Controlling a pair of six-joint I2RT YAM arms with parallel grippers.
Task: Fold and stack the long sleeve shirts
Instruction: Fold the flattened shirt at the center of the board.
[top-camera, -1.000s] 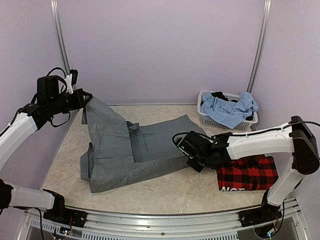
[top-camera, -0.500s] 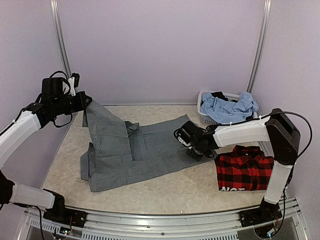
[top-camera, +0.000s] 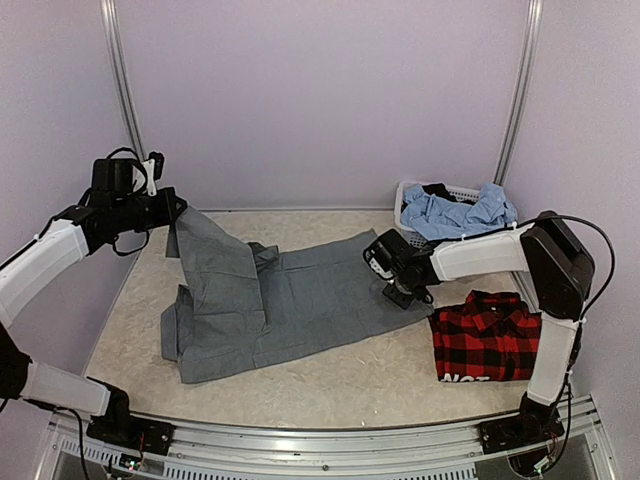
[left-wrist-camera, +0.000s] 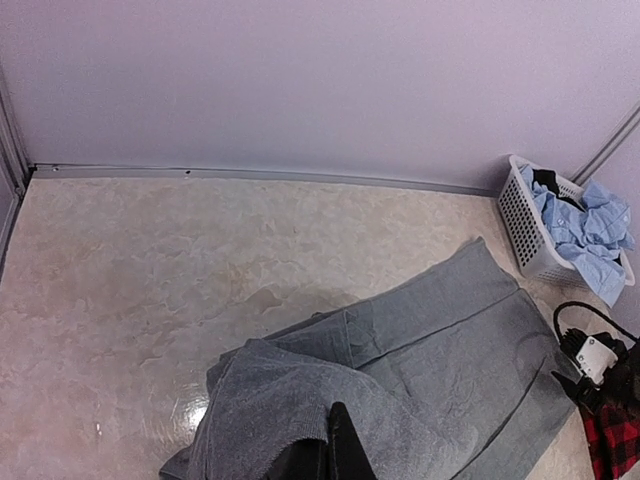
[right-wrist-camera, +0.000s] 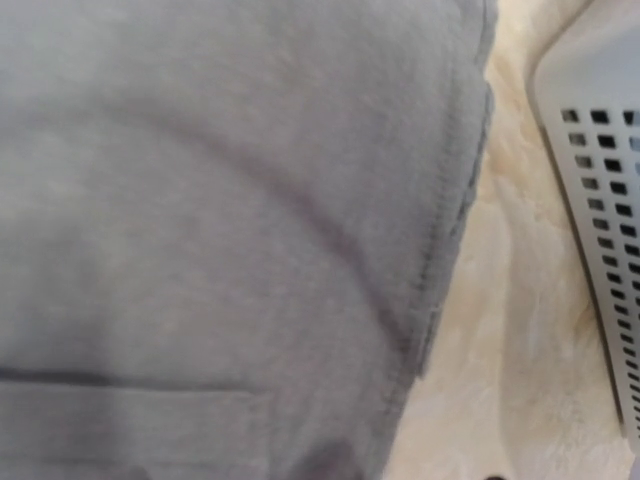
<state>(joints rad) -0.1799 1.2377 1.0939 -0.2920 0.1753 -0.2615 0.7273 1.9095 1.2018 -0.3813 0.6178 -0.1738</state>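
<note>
Pale marbled tabletop (top-camera: 330, 385) holds the red-and-black plaid flannel shirt (top-camera: 492, 345) seemingly folded at right, while the plain grey button-up shirt (top-camera: 300, 300) sprawls unfolded mid-table, its far-left corner pinched up by the left gripper (top-camera: 177, 207), the right gripper (top-camera: 398, 296) at its right edge, grip unclear.

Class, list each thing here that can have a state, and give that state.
grey shirt: partly spread, one end lifted.
plaid shirt: folded, lying flat.
basket: filled with crumpled clothes.
left gripper: shut on the grey shirt.
right gripper: low over the grey shirt's edge, jaws unclear.
</note>
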